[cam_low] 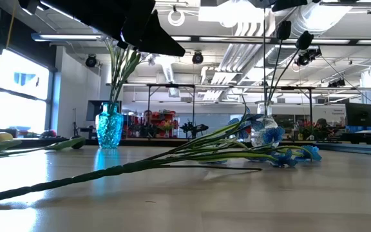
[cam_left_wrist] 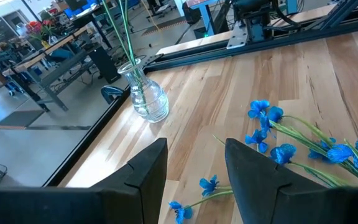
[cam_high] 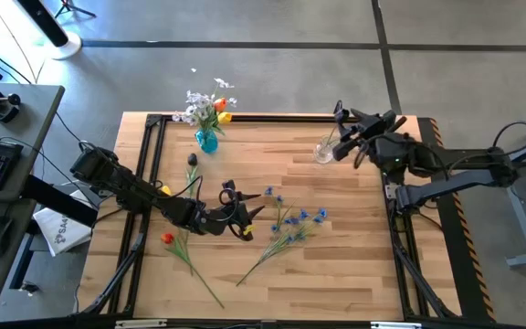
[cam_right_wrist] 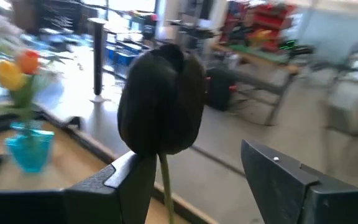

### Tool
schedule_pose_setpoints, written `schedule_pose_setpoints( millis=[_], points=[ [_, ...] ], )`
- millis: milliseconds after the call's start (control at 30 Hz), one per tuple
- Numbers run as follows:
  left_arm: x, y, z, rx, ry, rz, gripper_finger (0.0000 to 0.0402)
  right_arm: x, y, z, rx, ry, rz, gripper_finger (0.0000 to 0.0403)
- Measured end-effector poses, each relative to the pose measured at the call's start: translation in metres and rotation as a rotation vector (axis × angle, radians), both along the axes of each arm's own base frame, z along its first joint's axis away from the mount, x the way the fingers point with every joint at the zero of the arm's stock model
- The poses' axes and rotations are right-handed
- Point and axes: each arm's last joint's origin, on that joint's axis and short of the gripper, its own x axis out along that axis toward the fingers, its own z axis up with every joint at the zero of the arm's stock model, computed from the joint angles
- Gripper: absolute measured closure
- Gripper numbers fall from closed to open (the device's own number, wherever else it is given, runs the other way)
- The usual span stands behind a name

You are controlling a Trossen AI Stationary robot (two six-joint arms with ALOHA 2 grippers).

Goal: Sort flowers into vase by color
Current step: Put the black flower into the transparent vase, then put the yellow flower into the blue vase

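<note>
High view: left gripper (cam_high: 242, 217) hovers mid-table, fingers apart, empty, beside blue flowers (cam_high: 292, 222); right gripper (cam_high: 343, 137) sits above clear vase (cam_high: 324, 150) at back edge. Blue vase (cam_high: 207, 140) holds orange, yellow & white blooms.

Low view: blue flowers (cam_low: 282, 154) lie flat on table (cam_low: 237, 200).

Right wrist view: fingers spread, dark tulip (cam_right_wrist: 162, 102) upright btwn them, leaning on one.

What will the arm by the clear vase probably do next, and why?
Probably draw back to the right and away. The right gripper stands open above the clear vase, and the dark flower already has its stem in that vase, so it seems let go. Blue flowers lie on the table.
</note>
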Motion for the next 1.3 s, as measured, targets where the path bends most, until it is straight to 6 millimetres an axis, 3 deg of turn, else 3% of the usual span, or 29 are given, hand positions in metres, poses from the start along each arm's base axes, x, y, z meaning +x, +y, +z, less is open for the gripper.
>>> schedule_pose_setpoints(
  millis=[167,533,733,900,1133,1300],
  points=[
    [0.000,0.000,0.000,-0.010,-0.005,0.003,0.0252,-0.012,-0.005,0.000,0.076,-0.022,0.081,0.0171],
    [0.000,0.000,-0.001,-0.011,-0.001,0.005,0.0252,-0.025,-0.025,-0.010,0.180,-0.007,-0.020,0.0170],
    [0.000,0.001,-0.001,-0.011,-0.001,0.006,0.0252,-0.028,-0.029,-0.008,0.201,0.003,0.042,0.0127],
    [0.000,0.001,-0.001,-0.017,-0.004,0.007,0.0252,-0.037,-0.029,-0.003,0.196,-0.042,0.033,0.0086],
    [0.000,0.001,-0.001,-0.017,-0.004,0.007,0.0252,-0.054,-0.025,0.007,0.178,-0.122,0.042,0.0080],
    [0.000,0.001,-0.001,-0.017,-0.004,0.007,0.0252,-0.050,-0.014,0.016,0.207,-0.217,0.256,0.0080]
  ],
)
